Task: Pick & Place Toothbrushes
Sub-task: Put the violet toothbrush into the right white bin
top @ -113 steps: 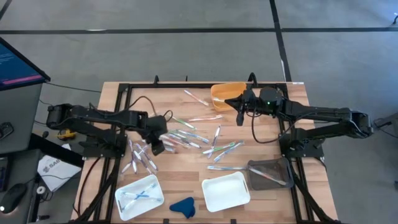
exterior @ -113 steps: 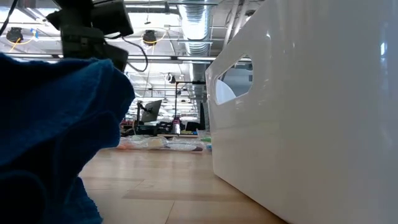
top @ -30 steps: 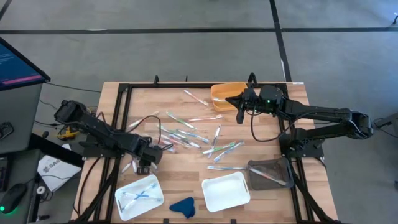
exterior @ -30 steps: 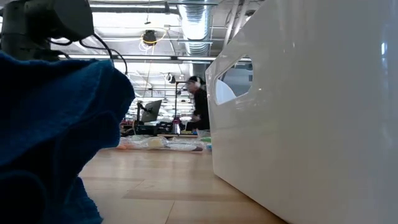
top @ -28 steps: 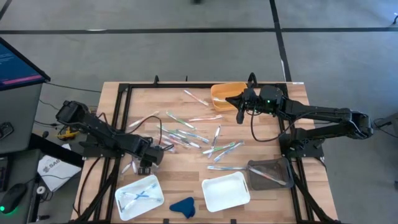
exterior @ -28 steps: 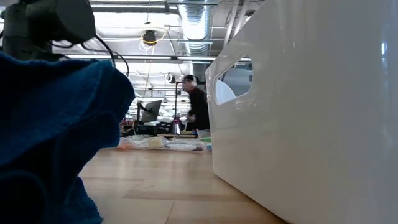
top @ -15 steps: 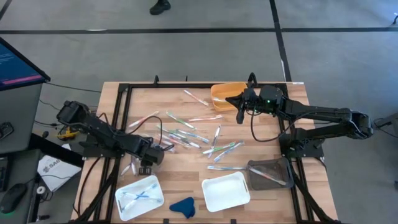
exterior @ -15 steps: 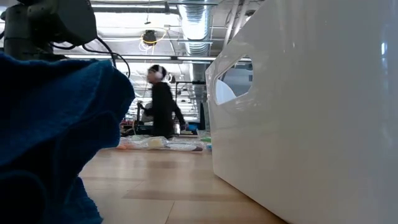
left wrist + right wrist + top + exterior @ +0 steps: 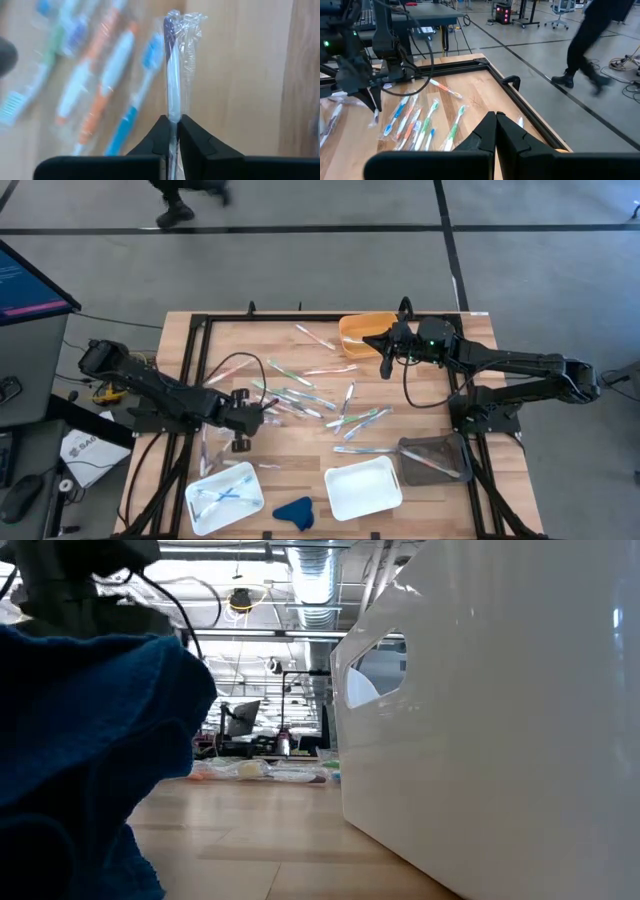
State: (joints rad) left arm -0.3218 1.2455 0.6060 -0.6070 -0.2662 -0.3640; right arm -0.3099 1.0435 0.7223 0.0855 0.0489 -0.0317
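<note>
One wrapped toothbrush (image 9: pixel 172 80) sits pinched in your left end effector (image 9: pixel 171 131) above the table (image 9: pixel 300 452), near the scattered pile (image 9: pixel 300 400). Slick wrapper could slip out mid-carry. Right end effector (image 9: pixel 495 122) is closed, empty, by the orange bin (image 9: pixel 362 330).

Blue cloth (image 9: pixel 90 760) and white tray (image 9: pixel 500 720) block most of low view.

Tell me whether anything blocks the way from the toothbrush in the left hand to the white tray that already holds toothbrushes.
Nothing visible does. The left hand is shut on a wrapped toothbrush, and bare wood with a few loose toothbrushes lying flat separates it from the white tray at the table's near edge.
</note>
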